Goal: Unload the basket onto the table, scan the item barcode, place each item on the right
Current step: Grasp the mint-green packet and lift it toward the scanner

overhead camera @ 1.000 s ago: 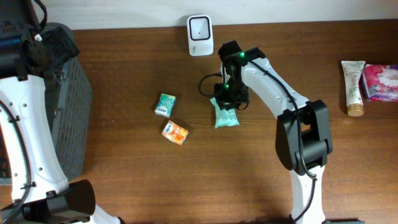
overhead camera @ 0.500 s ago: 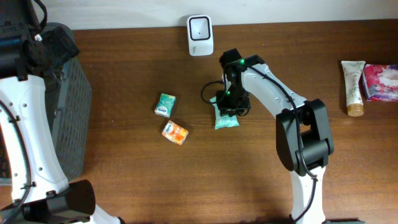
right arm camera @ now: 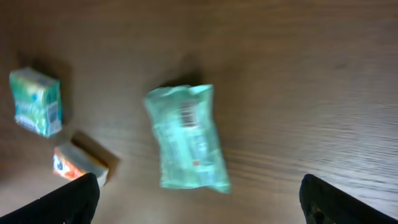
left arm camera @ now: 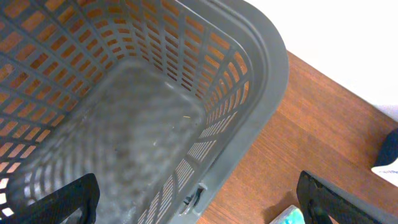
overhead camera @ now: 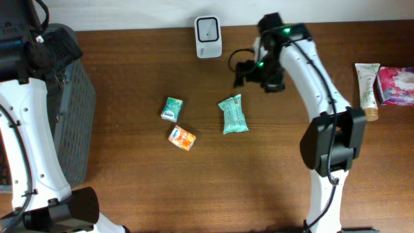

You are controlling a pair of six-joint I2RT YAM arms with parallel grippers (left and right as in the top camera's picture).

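Brown wooden table: grey slotted plastic basket sat at its left, under the left gripper, spread and empty. Right gripper hovered, fingers parted wide, holding nothing. Teal crinkled plastic pouch lay flat mid-table, barcode up. Best grasped by an edge, leaving that label clear.

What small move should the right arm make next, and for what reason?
Probably carry the right gripper over toward the cream tube. The gripper is open and empty, it has just let go of the teal packet, which lies free on the table, and the tube lies untouched nearby.
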